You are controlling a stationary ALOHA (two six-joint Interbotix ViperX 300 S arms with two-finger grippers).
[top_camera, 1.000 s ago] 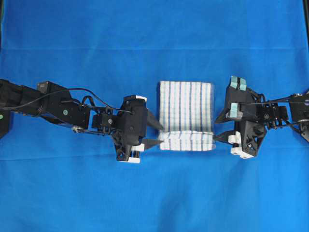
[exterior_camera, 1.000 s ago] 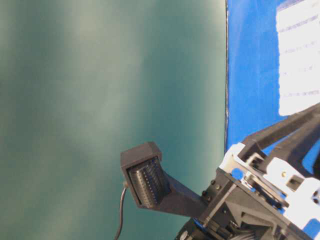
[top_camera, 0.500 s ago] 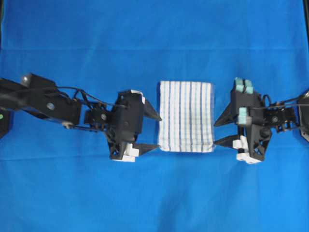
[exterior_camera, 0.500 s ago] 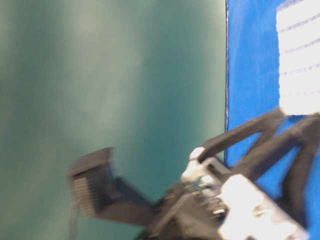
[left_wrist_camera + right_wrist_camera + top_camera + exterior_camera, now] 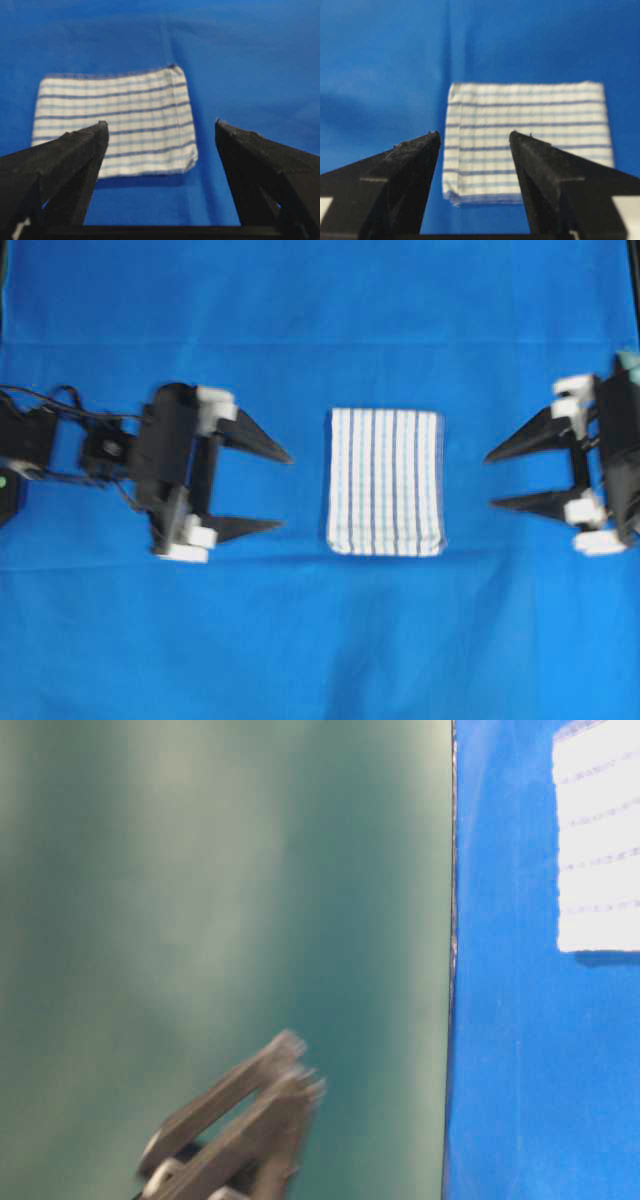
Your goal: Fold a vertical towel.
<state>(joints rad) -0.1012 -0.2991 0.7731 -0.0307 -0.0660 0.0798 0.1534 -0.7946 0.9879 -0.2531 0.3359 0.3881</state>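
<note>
From overhead I see the whole layout: the towel (image 5: 385, 482) lies folded flat in the middle of the blue sheet (image 5: 320, 640) that covers the surface, with my left pincer (image 5: 270, 490) well off to its left and my right pincer (image 5: 495, 480) well off to its right. Both are spread wide, both hold nothing, and neither touches the cloth.

My wrist cameras add what the overhead cannot. From the left wrist, the towel (image 5: 115, 125) shows a shadow under its near edge, seen between my two dark fingers (image 5: 75, 150). From the right wrist, the towel (image 5: 525, 140) shows stacked layers at its near corner, so it is folded more than once, I think, though the blur makes the count unsure.

The table-level view gives little: a strip of towel (image 5: 600, 850) cut off at the right frame edge, a green wall, and a smeared grey shape low down that is probably one of my pincers.

In the overhead view the right arm is cut off by the frame edge. I can read no writing or labels anywhere.
</note>
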